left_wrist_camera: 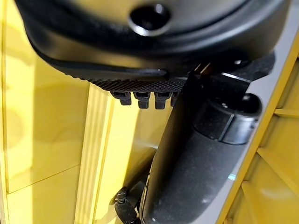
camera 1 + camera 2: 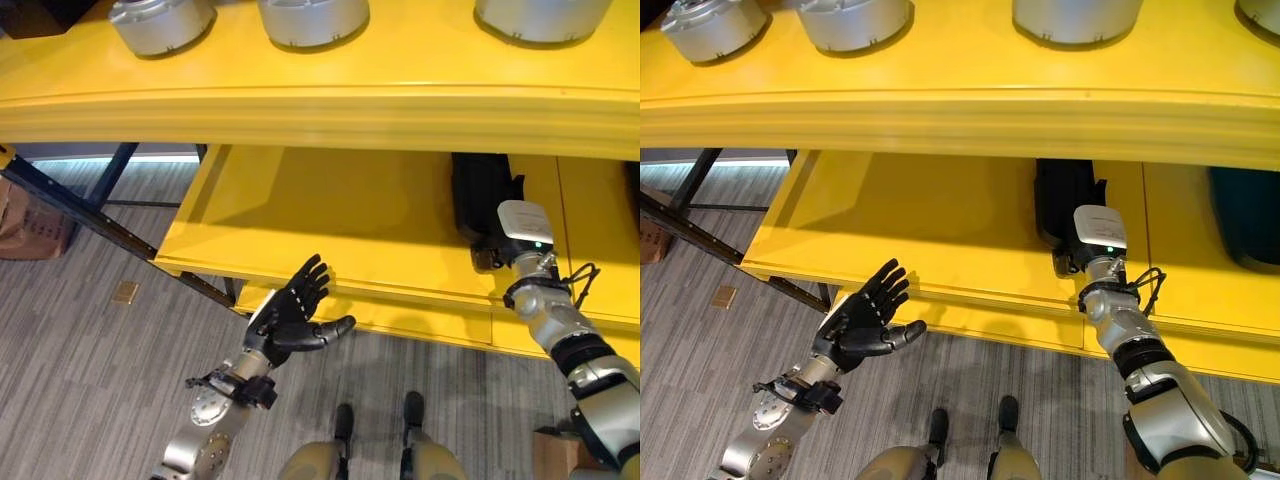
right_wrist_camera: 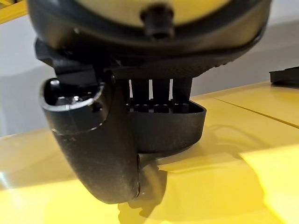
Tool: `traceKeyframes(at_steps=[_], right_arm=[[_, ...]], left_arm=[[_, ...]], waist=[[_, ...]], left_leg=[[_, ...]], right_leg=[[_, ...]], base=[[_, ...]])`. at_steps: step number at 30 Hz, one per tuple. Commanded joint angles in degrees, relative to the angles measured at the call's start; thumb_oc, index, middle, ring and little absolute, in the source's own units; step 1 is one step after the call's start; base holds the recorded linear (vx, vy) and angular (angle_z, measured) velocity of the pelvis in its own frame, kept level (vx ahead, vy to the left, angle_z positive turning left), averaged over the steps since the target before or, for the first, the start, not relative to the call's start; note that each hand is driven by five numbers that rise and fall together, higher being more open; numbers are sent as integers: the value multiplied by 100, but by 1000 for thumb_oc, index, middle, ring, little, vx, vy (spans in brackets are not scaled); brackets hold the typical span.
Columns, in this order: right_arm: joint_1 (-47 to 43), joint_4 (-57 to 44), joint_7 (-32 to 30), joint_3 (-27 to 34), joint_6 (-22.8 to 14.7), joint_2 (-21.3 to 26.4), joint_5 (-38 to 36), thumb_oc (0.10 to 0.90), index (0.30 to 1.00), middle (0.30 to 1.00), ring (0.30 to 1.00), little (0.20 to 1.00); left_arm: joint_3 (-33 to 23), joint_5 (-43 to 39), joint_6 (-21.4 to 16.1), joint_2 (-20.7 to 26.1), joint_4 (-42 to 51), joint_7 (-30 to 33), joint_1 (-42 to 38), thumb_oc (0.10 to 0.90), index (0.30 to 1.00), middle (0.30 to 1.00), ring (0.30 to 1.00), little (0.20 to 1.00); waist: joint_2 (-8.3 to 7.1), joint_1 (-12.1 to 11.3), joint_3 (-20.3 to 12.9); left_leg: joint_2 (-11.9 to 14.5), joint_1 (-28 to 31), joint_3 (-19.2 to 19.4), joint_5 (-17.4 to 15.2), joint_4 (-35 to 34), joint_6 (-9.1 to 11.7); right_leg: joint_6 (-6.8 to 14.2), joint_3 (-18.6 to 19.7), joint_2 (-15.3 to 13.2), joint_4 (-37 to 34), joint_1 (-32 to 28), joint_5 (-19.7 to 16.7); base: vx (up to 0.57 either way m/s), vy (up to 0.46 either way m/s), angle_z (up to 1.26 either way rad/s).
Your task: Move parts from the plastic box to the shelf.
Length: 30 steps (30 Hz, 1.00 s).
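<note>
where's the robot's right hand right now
The right hand reaches into the yellow shelf's lower level, on the robot's right, its fingers gripping a black part on the yellow board under the upper level holding silver parts.

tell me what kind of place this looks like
Probably a workshop or factory storeroom: a yellow shelf with round grey metal parts on its upper tier, and grey carpet floor below.

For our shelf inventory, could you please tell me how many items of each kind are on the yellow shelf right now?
Silver-grey round parts, top level: 4
Black part, lower level: 1
Dark teal object, lower level, far right: 1
Black box, top level, far left: 1
Total: 7
</note>
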<state>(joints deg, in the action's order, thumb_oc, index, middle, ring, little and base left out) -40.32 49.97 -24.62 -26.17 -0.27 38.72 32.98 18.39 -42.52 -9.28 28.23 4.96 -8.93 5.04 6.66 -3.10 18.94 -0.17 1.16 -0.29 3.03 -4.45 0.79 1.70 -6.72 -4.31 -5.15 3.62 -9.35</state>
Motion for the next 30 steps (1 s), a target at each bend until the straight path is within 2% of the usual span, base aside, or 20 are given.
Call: traceKeyframes(at_steps=[1,9,17,22,24,25,26,27,28,29,30], right_arm=[[-650,1309,-302,150,1328,1014,-30,400,300,300,300,300],[-540,1481,-338,326,1588,891,-378,400,300,300,300,300],[-457,1595,-305,488,1671,807,-529,400,300,300,300,300],[-379,1614,-252,524,1632,754,-522,400,300,300,300,300],[-368,1624,-219,498,1388,747,-465,400,300,300,300,300],[-368,1625,-219,497,1387,747,-466,400,300,300,300,300],[-370,1548,-142,421,1054,734,-233,590,566,566,566,566],[-367,1440,-153,300,920,738,-118,576,547,547,547,547],[-376,1393,-125,257,899,738,-59,610,594,594,594,594],[-374,1329,-117,203,911,752,19,796,855,855,855,855],[-363,1304,-116,180,894,764,19,875,964,964,964,964]], left_arm=[[104,-138,-750,60,687,17,-403,900,1000,1000,1000,1000],[154,-147,-719,54,687,57,-462,900,1000,1000,1000,1000],[215,-142,-764,59,673,117,-498,900,1000,1000,1000,1000],[229,-139,-736,62,681,122,-501,900,1000,1000,1000,1000],[254,-117,-751,65,652,111,-517,900,1000,1000,1000,1000],[255,-117,-752,64,651,110,-518,900,1000,1000,1000,1000],[244,-139,-750,84,634,102,-520,900,1000,1000,1000,1000],[221,-127,-750,79,598,72,-534,900,1000,1000,1000,1000],[223,-116,-763,78,581,66,-537,900,1000,1000,1000,1000],[222,-105,-782,80,564,59,-537,900,1000,1000,1000,1000],[218,-108,-785,82,562,54,-534,900,1000,1000,1000,1000]], waist=[[-131,56,-206],[-151,73,-252],[-152,88,-261],[-163,88,-276],[-176,87,-277],[-176,87,-277],[-184,87,-284],[-196,93,-280],[-203,95,-278],[-211,98,-273],[-212,99,-272]], left_leg=[[345,-17,360,-339,220,206],[352,40,379,-350,222,197],[348,77,389,-363,216,187],[346,94,382,-370,212,176],[351,111,384,-372,209,171],[351,111,383,-372,209,171],[347,109,385,-375,210,167],[346,102,388,-377,218,165],[346,99,390,-379,221,164],[346,97,391,-382,223,162],[347,98,389,-383,223,162]], right_leg=[[241,-67,-258,379,-290,846],[254,-58,-259,378,-343,837],[263,-47,-262,366,-383,830],[265,-43,-256,366,-396,828],[266,-45,-252,367,-409,823],[266,-45,-252,367,-409,823],[273,-41,-252,363,-414,823],[275,-34,-254,367,-410,821],[275,-30,-255,369,-407,822],[275,-28,-254,371,-405,823],[275,-29,-253,371,-405,823]], base=[[0,0,0],[0,0,0],[0,0,0],[0,0,0],[0,0,0],[0,0,0],[0,0,0],[0,0,0],[0,0,0],[0,0,0],[0,0,0]])
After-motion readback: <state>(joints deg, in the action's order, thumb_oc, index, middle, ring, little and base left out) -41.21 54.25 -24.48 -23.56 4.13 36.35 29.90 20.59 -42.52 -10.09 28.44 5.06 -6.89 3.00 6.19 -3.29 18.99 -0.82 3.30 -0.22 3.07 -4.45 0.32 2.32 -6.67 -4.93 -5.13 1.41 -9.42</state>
